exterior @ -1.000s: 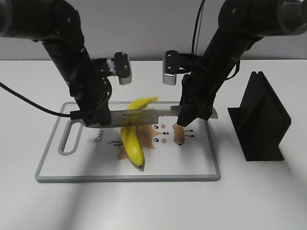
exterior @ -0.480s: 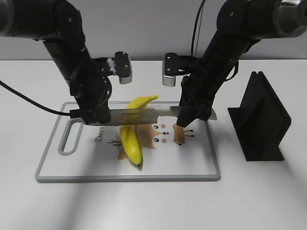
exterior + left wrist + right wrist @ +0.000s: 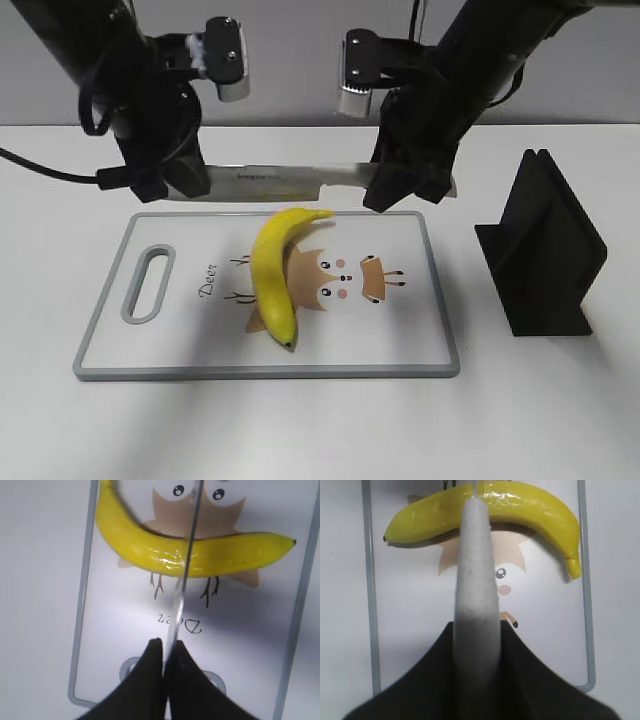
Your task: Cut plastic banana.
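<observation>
The plastic banana (image 3: 272, 270) is bright yellow and lies whole on the white cutting board (image 3: 425, 330), dark tip toward the front. A kitchen knife (image 3: 290, 179) hangs level above the board's far edge, clear of the banana. My left gripper (image 3: 165, 185) is shut on the blade's tip end. My right gripper (image 3: 405, 190) is shut on the knife's pale grey handle. In the left wrist view the blade edge (image 3: 183, 575) runs across above the banana (image 3: 225, 555). In the right wrist view the knife's handle points up to the banana.
A black knife stand (image 3: 540, 250) stands on the table right of the board. The board has a grey rim, a deer drawing and a handle slot (image 3: 147, 283) at its left end. White tabletop lies all round.
Both arms have lifted the knife from on top of the banana, up and toward the back of the board. The banana stays in place and looks uncut.
</observation>
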### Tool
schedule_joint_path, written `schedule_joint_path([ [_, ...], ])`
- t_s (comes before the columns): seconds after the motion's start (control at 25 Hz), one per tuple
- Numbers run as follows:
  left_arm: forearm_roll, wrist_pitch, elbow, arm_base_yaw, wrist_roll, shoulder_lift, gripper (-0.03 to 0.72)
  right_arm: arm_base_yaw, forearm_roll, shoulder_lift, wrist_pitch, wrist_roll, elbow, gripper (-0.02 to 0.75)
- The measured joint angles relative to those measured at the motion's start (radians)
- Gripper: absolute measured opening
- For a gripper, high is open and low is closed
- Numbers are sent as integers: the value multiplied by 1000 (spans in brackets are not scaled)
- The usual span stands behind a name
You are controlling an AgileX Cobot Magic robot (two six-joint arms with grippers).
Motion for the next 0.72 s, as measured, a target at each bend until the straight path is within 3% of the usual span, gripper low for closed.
schedule_joint_path([
  [0.08,-16,2,0,0,-9,-21,44,0,-5,-26,10,8,0,178],
  [0.16,-53,-10,0,1,-23,-45,131,0,-15,-47,21,28,0,176],
  [0.4,-147,-11,0,0,-43,-92,499,1,-67,-79,56,93,0,176],
  [0.52,-148,-11,0,0,-106,-123,556,1,-94,-85,63,149,0,176],
  [0.72,-69,-18,0,1,-281,-205,572,1,-128,-118,72,285,1,176],
])
